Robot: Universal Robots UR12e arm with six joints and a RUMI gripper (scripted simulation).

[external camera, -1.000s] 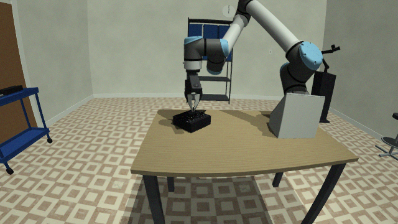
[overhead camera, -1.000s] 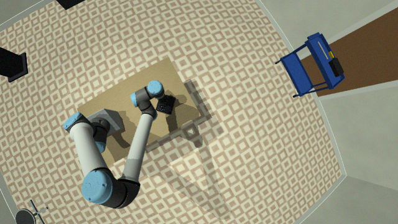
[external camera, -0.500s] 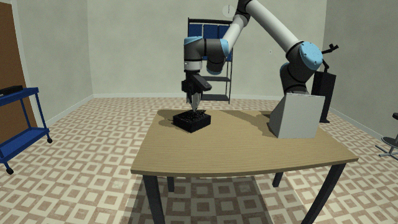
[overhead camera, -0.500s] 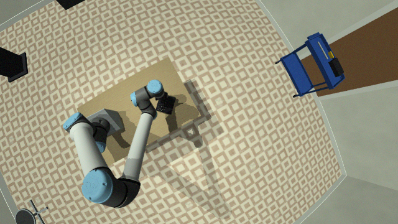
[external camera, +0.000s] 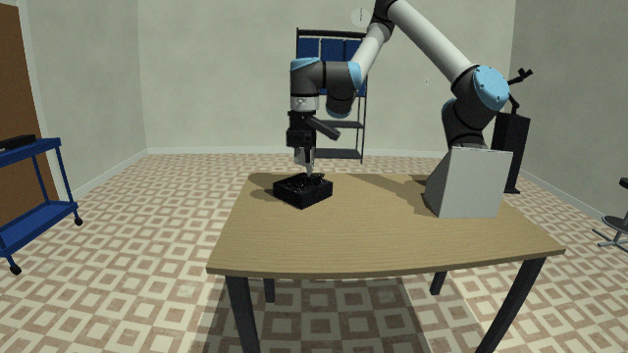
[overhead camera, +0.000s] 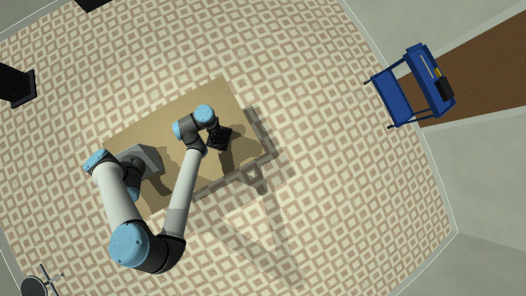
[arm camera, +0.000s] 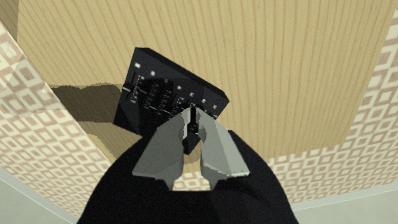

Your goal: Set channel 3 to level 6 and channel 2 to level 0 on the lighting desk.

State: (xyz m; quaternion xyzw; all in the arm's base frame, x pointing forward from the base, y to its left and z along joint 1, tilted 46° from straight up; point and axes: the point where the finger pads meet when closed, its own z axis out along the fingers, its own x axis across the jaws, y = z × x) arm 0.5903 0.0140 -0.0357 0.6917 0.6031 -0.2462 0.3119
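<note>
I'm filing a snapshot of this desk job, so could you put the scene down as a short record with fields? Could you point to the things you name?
arm: reaching over the wooden table (overhead camera: pixel 164 123) (external camera: pixel 373 235)
gripper: the gripper (external camera: pixel 309 173) (arm camera: pixel 193 108), fingers together, pointing down at the desk
lighting desk: the black lighting desk (overhead camera: pixel 223 141) (external camera: pixel 302 198) (arm camera: pixel 175 82), flat on the table
fader levels: too small to read
held item: none visible; whether the tips touch a fader cannot be told
arm mount: grey wedge block (overhead camera: pixel 152 158) (external camera: pixel 471 186) on the table
nearby: blue cart (overhead camera: pixel 392 96) (external camera: pixel 36 223) beyond the table

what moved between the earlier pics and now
The black two-jaw gripper has turned about its upright axis above the black box-shaped lighting desk. No grasp or release shows. The desk and the blue metal cart stayed put.
</note>
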